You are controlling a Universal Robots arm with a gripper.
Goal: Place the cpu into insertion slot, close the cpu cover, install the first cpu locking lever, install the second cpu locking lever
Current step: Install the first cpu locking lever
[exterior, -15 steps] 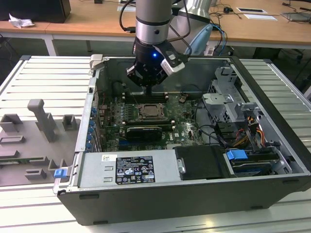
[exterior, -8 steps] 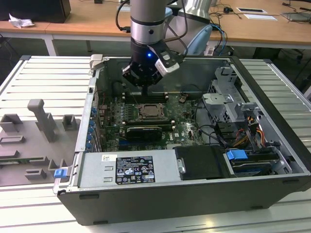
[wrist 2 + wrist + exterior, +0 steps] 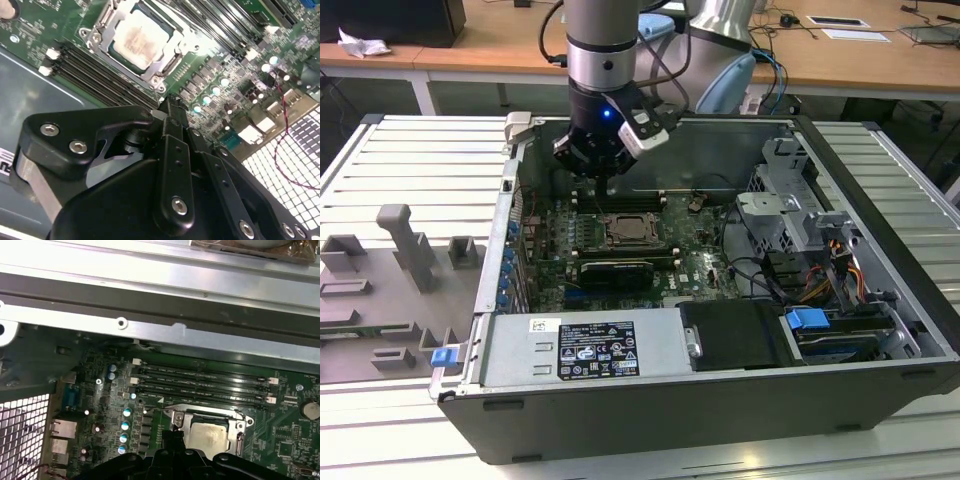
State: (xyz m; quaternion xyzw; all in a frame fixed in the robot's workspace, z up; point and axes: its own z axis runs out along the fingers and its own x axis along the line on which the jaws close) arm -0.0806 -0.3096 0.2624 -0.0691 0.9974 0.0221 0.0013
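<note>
The cpu (image 3: pixel 139 39) lies flat in its socket on the green motherboard (image 3: pixel 295 435), its pale silver top facing up. In the first wrist view the cpu (image 3: pixel 210 436) sits beside the black fingers. The shiny cpu cover (image 3: pixel 170 61) lies down around the chip as a frame, and the cpu cover (image 3: pixel 181 421) also appears here. My gripper (image 3: pixel 172 105) is shut with nothing in it, its tip just off one corner of the socket. From outside, the gripper (image 3: pixel 610 188) hangs inside the open case, a little above the socket (image 3: pixel 625 232).
Black memory slots (image 3: pixel 200 382) run along one side of the socket. A long black card (image 3: pixel 615 270) lies in front of it. The power supply (image 3: pixel 580 350), drive cage (image 3: pixel 790 210) and case walls (image 3: pixel 720 140) enclose the board. Grey fixtures (image 3: pixel 405 245) stand on the exterior view's left.
</note>
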